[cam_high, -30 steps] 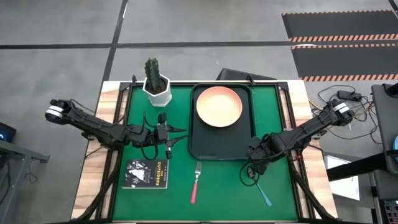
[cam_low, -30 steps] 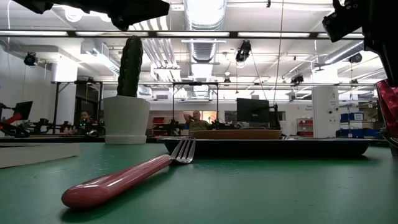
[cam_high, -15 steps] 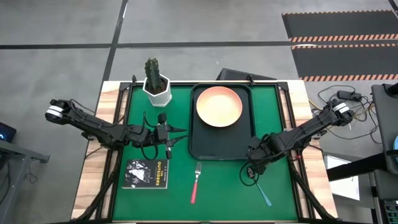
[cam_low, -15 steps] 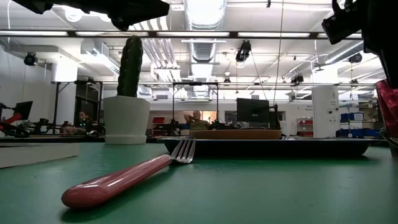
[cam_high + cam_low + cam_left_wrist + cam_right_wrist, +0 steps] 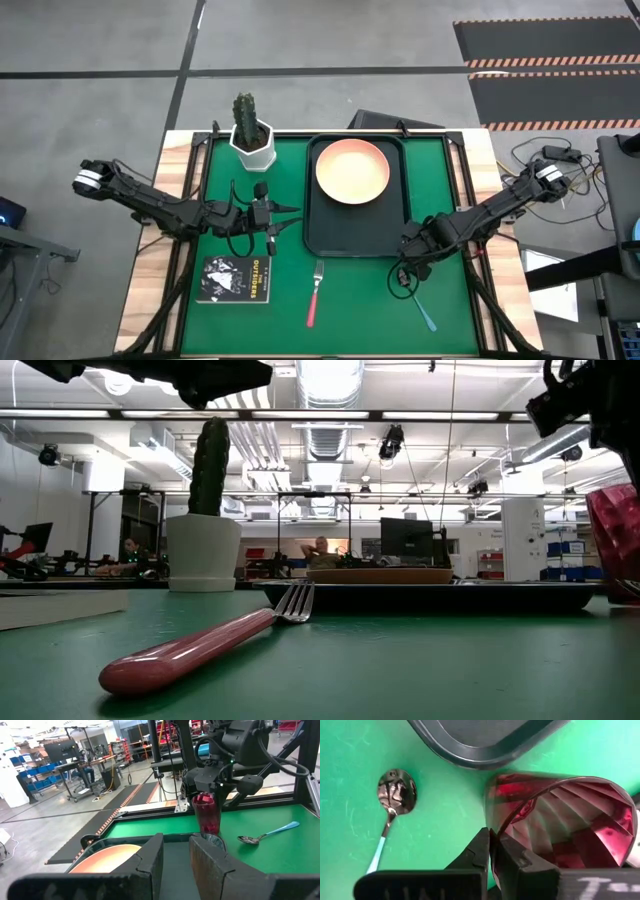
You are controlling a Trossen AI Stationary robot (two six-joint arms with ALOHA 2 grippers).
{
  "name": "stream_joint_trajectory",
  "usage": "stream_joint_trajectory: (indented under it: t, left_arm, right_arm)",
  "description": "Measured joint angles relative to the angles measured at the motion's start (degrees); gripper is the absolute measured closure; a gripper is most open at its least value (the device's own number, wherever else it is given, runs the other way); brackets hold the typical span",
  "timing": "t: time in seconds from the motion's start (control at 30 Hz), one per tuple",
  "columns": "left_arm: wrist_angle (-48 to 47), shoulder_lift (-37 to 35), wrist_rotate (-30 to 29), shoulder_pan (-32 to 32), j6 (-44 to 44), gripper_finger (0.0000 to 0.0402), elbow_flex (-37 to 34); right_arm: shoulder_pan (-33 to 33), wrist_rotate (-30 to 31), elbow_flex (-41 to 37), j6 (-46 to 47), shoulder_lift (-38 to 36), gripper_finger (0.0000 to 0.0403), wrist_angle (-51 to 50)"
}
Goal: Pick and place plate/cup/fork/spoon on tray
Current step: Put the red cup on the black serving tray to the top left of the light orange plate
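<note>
Just off the tray's [image 5: 328, 240] front right corner, the right hand [image 5: 492, 851] pinches the rim of the red cup [image 5: 565, 820] between its closed fingers, the cup upright beside the spoon [image 5: 417, 301] on the green bench [image 5: 360, 300]. Meanwhile the plate [image 5: 352, 170] lies on the tray, the fork [image 5: 315, 291] lies in front of it, and the left hand [image 5: 285, 217] hangs left of the tray, fingers slightly apart and empty
</note>
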Motion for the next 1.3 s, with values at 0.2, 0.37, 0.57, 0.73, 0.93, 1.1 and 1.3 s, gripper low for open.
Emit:
stream_joint_trajectory:
  t: [0.2,0.37,0.57,0.73,0.93,1.1,1.3]
  left_arm:
    - [0.0,0.0,0.0,0.0,0.0,0.0327,0.0]
    - [0.0,0.0,0.0,0.1,0.0,0.0327,0.0]
    - [0.0,0.0,0.0,0.1,0.0,0.0327,0.0]
    - [0.0,0.0,-0.3,0.1,0.8,0.0327,0.0]
    - [0.5,-1.3,-3.1,0.1,6.9,0.0327,1.0]
    - [1.0,-3.8,-3.3,0.1,9.5,0.0327,0.7]
    - [0.9,-6.0,-3.5,0.1,8.6,0.0327,-1.0]
  right_arm:
    - [0.0,1.9,4.6,0.6,-0.2,0.0394,-10.7]
    - [-0.2,5.8,9.9,-1.8,-0.2,0.0394,-14.1]
    - [-0.1,12.9,17.6,-5.0,-0.2,0.0394,-14.3]
    - [-1.3,16.7,22.6,-10.5,-0.2,0.0394,-11.6]
    - [-6.2,16.8,26.5,-23.5,1.4,0.0394,-1.8]
    - [-10.5,16.4,30.7,-34.0,6.0,0.0394,1.8]
    - [-14.2,16.4,36.4,-44.0,13.5,0.0394,1.8]
